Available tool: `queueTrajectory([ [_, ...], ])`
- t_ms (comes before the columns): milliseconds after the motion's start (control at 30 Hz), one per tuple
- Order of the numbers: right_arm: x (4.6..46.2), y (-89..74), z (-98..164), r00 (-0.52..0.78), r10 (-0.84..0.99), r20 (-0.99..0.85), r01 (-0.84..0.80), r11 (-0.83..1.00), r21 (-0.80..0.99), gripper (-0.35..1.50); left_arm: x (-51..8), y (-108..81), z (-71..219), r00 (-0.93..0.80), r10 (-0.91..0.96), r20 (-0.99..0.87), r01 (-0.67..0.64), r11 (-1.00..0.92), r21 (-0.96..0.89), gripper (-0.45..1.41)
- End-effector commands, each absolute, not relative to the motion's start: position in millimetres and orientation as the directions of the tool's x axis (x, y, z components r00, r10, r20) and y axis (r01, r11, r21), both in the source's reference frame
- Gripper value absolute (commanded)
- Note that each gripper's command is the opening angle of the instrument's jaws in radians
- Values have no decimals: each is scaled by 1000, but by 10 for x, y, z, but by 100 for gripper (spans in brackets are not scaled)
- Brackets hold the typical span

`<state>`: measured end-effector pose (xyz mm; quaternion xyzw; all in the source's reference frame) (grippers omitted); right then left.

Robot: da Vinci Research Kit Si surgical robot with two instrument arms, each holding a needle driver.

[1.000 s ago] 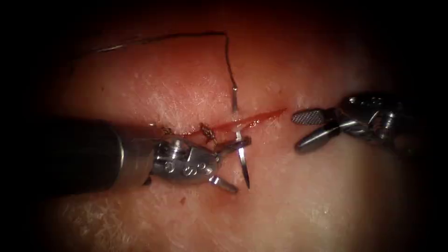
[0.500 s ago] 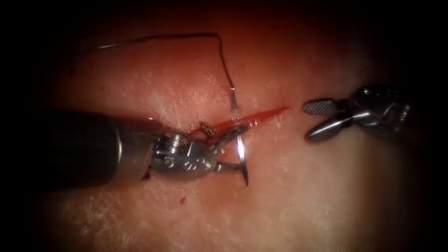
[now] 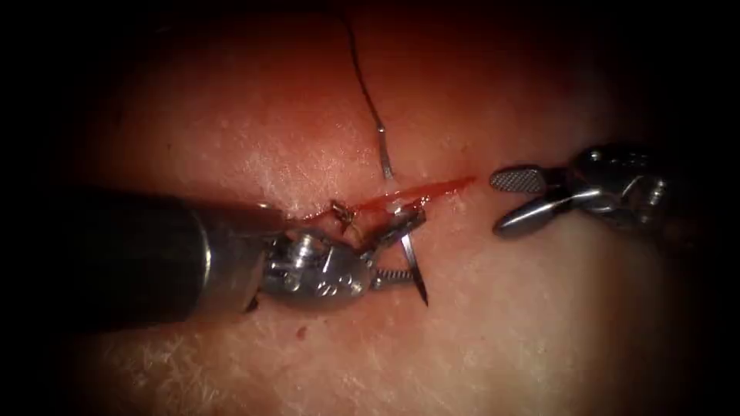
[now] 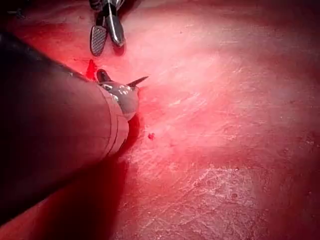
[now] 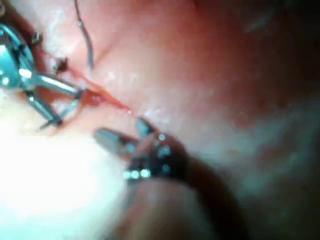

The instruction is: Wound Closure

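- Since a second ago the left arm's steel needle driver [image 3: 401, 250] has closed in on the curved steel needle [image 3: 412, 266]; its two jaws now bracket the emerged shaft, upper jaw near the cut, lower jaw touching the needle close to its point. Whether they actually clamp it, I cannot tell.
- The needle is in the tissue: tail end entering above the red cut [image 3: 420, 192], point end out below it.
- The needle's exposed tip has tilted toward the endoscope view's right and the dark thread [image 3: 362, 81] has straightened upward, but the needle has not moved further through.
- The right arm's needle driver [image 3: 512, 202] holds nothing, jaws spread, off the right end of the cut, well apart from the needle.
- An earlier knot [image 3: 341, 212] sits on the cut just left of the needle.
- The pale pork tissue [image 3: 501, 323] is wet with red fluid along the cut.
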<state>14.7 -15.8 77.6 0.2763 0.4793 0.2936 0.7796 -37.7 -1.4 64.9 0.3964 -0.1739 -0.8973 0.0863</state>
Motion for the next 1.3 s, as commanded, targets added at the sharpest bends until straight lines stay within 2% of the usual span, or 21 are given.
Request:
queueTrajectory([
  [33,153,-163,783,365,724,-585,-190,673,714,123,-382,-17,656,-669,-291,-683,16,-925,379,62],
  [533,157,-164,784,359,726,-587,-191,673,715,123,-392,-18,669,-660,-296,-690,20,-926,377,62],
  [600,157,-163,784,359,726,-587,-191,673,715,123,-391,-19,669,-658,-297,-692,22,-926,376,51],
  [633,157,-163,784,359,726,-587,-191,673,715,123,-391,-19,669,-658,-297,-692,22,-926,376,51],
  [700,157,-163,784,356,726,-588,-191,672,715,123,-387,-20,669,-655,-305,-691,28,-924,381,-25],
  [733,157,-163,784,356,727,-588,-191,672,716,123,-385,-21,669,-655,-290,-698,18,-929,369,-45],
  [867,156,-162,783,354,728,-587,-187,670,718,125,-380,-23,663,-635,-217,-742,-25,-954,300,-45],
  [1133,156,-162,782,351,729,-588,-186,670,719,125,-385,-13,602,-522,31,-852,-107,-994,29,-45],
  [1167,156,-162,782,351,728,-588,-186,670,719,125,-388,-14,592,-482,110,-869,-115,-991,-62,-45],
  [1200,156,-162,782,351,728,-588,-186,670,719,125,-388,-14,592,-482,110,-869,-115,-991,-62,-45],
  [1300,156,-163,782,352,728,-588,-186,670,719,125,-401,-29,572,-387,335,-859,-112,-942,-317,-45],
])
